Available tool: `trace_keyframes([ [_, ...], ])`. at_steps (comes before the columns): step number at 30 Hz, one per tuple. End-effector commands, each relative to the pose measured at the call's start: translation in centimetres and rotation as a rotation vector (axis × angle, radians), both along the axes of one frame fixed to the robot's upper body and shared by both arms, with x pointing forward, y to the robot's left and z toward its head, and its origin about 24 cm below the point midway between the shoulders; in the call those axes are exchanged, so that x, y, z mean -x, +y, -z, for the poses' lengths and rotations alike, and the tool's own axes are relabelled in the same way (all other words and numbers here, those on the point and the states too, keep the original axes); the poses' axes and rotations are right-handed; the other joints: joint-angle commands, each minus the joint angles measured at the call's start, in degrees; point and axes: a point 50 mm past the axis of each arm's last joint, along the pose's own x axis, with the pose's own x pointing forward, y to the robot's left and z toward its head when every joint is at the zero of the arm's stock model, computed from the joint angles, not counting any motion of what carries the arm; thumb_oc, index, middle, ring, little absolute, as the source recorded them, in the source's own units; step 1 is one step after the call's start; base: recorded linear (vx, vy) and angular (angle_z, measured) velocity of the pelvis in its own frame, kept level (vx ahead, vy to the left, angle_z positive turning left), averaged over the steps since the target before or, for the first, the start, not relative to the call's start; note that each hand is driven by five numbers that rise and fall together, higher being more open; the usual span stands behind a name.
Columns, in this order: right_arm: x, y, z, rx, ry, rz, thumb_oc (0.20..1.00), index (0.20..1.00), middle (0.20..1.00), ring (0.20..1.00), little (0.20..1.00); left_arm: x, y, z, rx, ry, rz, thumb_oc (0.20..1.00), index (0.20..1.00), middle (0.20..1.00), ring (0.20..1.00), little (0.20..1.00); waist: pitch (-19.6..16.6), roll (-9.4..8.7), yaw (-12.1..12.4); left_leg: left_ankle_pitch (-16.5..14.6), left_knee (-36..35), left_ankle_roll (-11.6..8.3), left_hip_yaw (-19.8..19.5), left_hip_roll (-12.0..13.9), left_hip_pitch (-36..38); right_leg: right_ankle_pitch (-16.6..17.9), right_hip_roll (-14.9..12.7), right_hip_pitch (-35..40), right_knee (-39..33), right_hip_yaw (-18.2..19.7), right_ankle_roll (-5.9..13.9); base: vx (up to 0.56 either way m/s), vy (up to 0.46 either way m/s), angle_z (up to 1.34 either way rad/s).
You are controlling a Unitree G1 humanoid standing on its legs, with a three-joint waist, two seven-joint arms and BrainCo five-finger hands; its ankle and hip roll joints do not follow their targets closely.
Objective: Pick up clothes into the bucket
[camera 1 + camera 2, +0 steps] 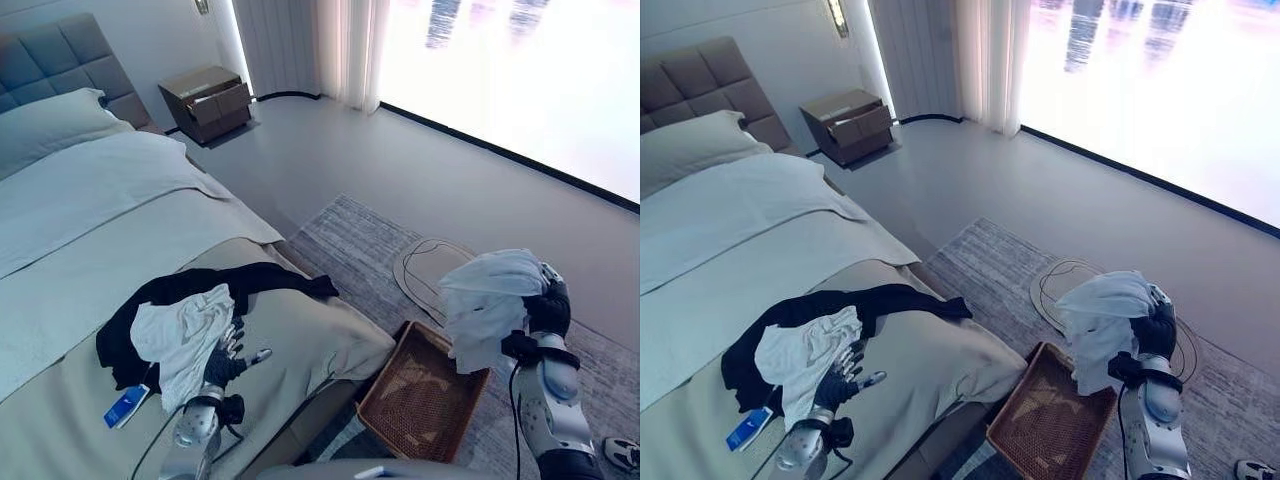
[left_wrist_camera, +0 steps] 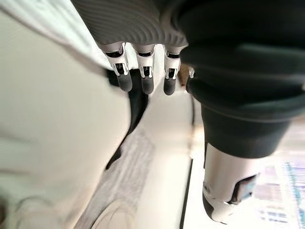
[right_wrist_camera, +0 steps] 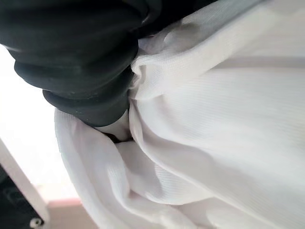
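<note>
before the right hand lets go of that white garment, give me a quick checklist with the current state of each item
1. White garment held up by right hand: ok.
2. Garment above wicker basket: not ok, it hangs over the far rim.
3. Basket mouth unobstructed: ok.
4. Right hand's finger grip visible: ok, closed on the cloth.
5. Left hand clear of the drop, over the bed: ok.
6. Clothes left on the bed: white cloth and black garment remain.

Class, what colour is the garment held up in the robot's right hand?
White garment, clearest in the left eye view.
</note>
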Motion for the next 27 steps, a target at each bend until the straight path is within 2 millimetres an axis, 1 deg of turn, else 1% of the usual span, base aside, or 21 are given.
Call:
trace_keyframes([
  [1,-0.3,-0.1,-4.0,0.055,-0.235,0.016,0.2,0.2,0.2,0.2,0.2,-1.7,2.0,-3.0,-0.02,-0.176,-0.046,1.0,1.0,1.0,1.0,1.0,-1.62,-3.82,-0.63,-4.09,4.26,-0.26,-0.93,2.63,-2.5,7.76,-6.09,-2.46,-2.04,2.88,4.61,0.0,0.0,0.0],
  [4,0.4,-0.4,-2.5,0.073,-0.155,0.036,0.2,0.2,0.2,0.2,0.2,-1.7,2.9,-4.1,-0.043,-0.237,-0.101,1.0,1.0,1.0,1.0,1.0,-1.34,-3.94,-0.58,-3.91,4.23,-0.36,-0.97,2.67,-2.77,7.78,-5.98,-2.62,-2.09,2.81,4.54,-0.01,-0.003,0.0],
  [5,0.7,-0.5,-1.7,0.088,-0.109,0.05,0.2,0.2,0.2,0.2,0.2,-1.8,3.4,-5.0,-0.046,-0.287,-0.137,1.0,1.0,1.0,1.0,1.0,-1.12,-3.99,-0.48,-3.81,4.27,-0.45,-1.01,2.69,-3.03,7.76,-5.96,-2.83,-2.04,2.78,4.51,-0.03,-0.009,0.0],
  [7,1.0,-0.6,-0.8,0.102,-0.057,0.066,0.2,0.2,0.2,0.2,0.2,-1.8,3.9,-6.0,-0.027,-0.35,-0.186,1.0,1.0,1.0,1.0,1.0,-0.66,-4.05,-0.49,-3.87,4.71,-0.43,-1.22,2.64,-3.63,7.51,-5.99,-3.33,-1.53,2.74,4.44,0.0,0.0,0.0],
  [8,1.2,-0.6,0.2,0.077,-0.022,0.081,0.2,0.2,0.2,0.2,0.2,-1.9,4.0,-6.5,-0.016,-0.387,-0.211,1.0,1.0,1.0,1.0,1.0,-0.13,-4.06,-0.33,-4.01,5.39,-0.35,-1.32,2.58,-4.03,7.3,-6.07,-3.63,-0.92,2.68,4.45,-0.05,-0.01,0.0],
  [10,1.2,-0.3,0.8,0.074,0.007,0.08,0.2,0.2,0.2,0.2,0.2,-1.9,4.3,-7.3,0.013,-0.438,-0.253,1.0,1.0,1.0,1.0,1.0,1.61,-4.11,-0.01,-4.7,7.96,-0.11,-1.76,2.31,-5.58,6.51,-6.39,-4.84,1.43,2.9,4.25,-0.11,-0.012,0.0],
  [12,0.9,-0.2,1.4,0.118,0.059,0.072,0.2,0.2,0.2,0.2,0.2,-2.3,4.2,-8.9,0.048,-0.531,-0.259,1.0,1.0,1.0,1.0,1.0,4.87,-4.32,0.38,-5.5,11.46,0.13,-2.42,1.87,-8.53,6.0,-6.73,-7.12,4.03,3.27,4.03,-0.21,-0.021,0.02],
  [15,-0.4,0.2,1.6,0.122,0.064,0.082,0.2,0.2,0.2,0.2,0.2,-3.0,3.8,-10.5,0.094,-0.626,-0.273,1.0,1.0,1.0,1.0,1.0,8.86,-3.95,0.65,-6.22,16.48,0.19,-2.84,1.82,-13.59,5.69,-7.5,-11.26,7.62,3.25,3.7,-0.17,-0.001,0.02],
  [16,-0.4,0.2,1.6,0.122,0.064,0.082,0.2,0.2,0.2,0.2,0.2,-3.0,3.8,-10.5,0.094,-0.626,-0.274,1.0,1.0,1.0,1.0,1.0,8.81,-3.93,0.64,-6.26,16.58,0.19,-2.85,1.82,-13.72,5.66,-7.5,-11.36,7.68,3.25,3.7,-0.19,0.015,0.03],
  [17,-1.5,0.6,1.4,0.112,0.05,0.088,0.2,0.2,0.2,0.2,0.2,-3.5,3.3,-11.5,0.15,-0.682,-0.271,1.0,1.0,1.0,1.0,1.0,10.88,-3.58,0.79,-6.49,19.01,0.25,-3.15,1.74,-16.72,5.28,-7.9,-14.23,10.15,3.43,3.46,-0.17,0.016,0.03],
  [18,-2.1,0.7,1.4,0.11,0.055,0.098,0.2,0.2,0.2,0.2,0.2,-3.8,3.1,-12.1,0.166,-0.71,-0.26,1.0,1.0,1.0,1.0,1.0,11.77,-3.36,0.84,-6.62,20.25,0.37,-3.21,1.6,-18.2,5.11,-8.17,-15.74,11.6,3.56,3.31,-0.17,0.017,0.06],
  [19,-2.2,0.7,1.4,0.11,0.053,0.098,0.2,0.2,0.2,0.2,0.2,-3.8,3.1,-12.2,0.166,-0.712,-0.26,1.0,1.0,1.0,1.0,1.0,11.67,-3.34,0.81,-6.74,20.58,0.38,-3.23,1.59,-18.62,4.99,-8.2,-16.15,11.91,3.61,3.32,-0.17,0.02,0.09],
  [20,-3.3,1.0,1.0,0.103,0.041,0.111,0.2,0.2,0.2,0.2,0.2,-4.2,2.5,-13.2,0.178,-0.756,-0.227,1.0,1.0,1.0,1.0,1.0,13.25,-2.91,1.02,-7.04,23.28,0.41,-3.52,1.36,-22.04,4.27,-8.54,-19.5,14.9,3.86,3.01,-0.15,0.021,0.13],
  [22,-4.0,1.0,0.8,0.095,0.039,0.128,0.2,0.2,0.2,0.2,0.2,-4.3,2.1,-13.9,0.188,-0.788,-0.206,1.0,1.0,1.0,1.0,1.0,13.61,-2.5,1.14,-7.53,25.61,0.38,-3.69,1.06,-25.42,3.56,-8.63,-22.87,17.36,4.43,2.7,-0.11,0.012,0.14],
  [23,-4.1,1.0,0.8,0.095,0.038,0.129,0.2,0.2,0.2,0.2,0.2,-4.3,2.1,-13.9,0.188,-0.789,-0.206,1.0,1.0,1.0,1.0,1.0,13.43,-2.48,1.15,-7.63,25.89,0.38,-3.69,1.07,-25.83,3.47,-8.64,-23.28,17.62,4.49,2.7,-0.12,0.014,0.1],
  [24,-5.0,1.1,0.5,0.081,0.028,0.143,0.2,0.2,0.2,0.2,0.2,-4.5,1.7,-14.4,0.218,-0.811,-0.196,1.0,1.0,1.0,1.0,1.0,13.98,-2.06,1.29,-7.96,28.12,0.32,-3.78,0.97,-29.31,2.91,-8.8,-26.85,20.12,4.87,2.4,-0.12,0.017,0.05],
  [26,-6.1,0.9,-0.1,0.092,0.028,0.156,0.2,0.2,0.2,0.2,0.2,-4.7,1.4,-14.9,0.243,-0.834,-0.182,1.0,1.0,1.0,1.0,1.0,13.83,-1.71,1.7,-8.73,31.51,0.48,-3.87,0.66,-34.01,2.06,-8.75,-31.76,23.67,5.57,2.05,-0.11,0.019,0.05],
  [27,-6.1,0.9,-0.1,0.092,0.027,0.156,0.2,0.2,0.2,0.2,0.2,-4.7,1.4,-14.9,0.243,-0.834,-0.182,1.0,1.0,1.0,1.0,1.0,13.69,-1.7,1.71,-8.77,31.62,0.48,-3.85,0.67,-34.21,2.03,-8.74,-31.97,23.77,5.61,2.05,-0.07,0.017,0.07],
])
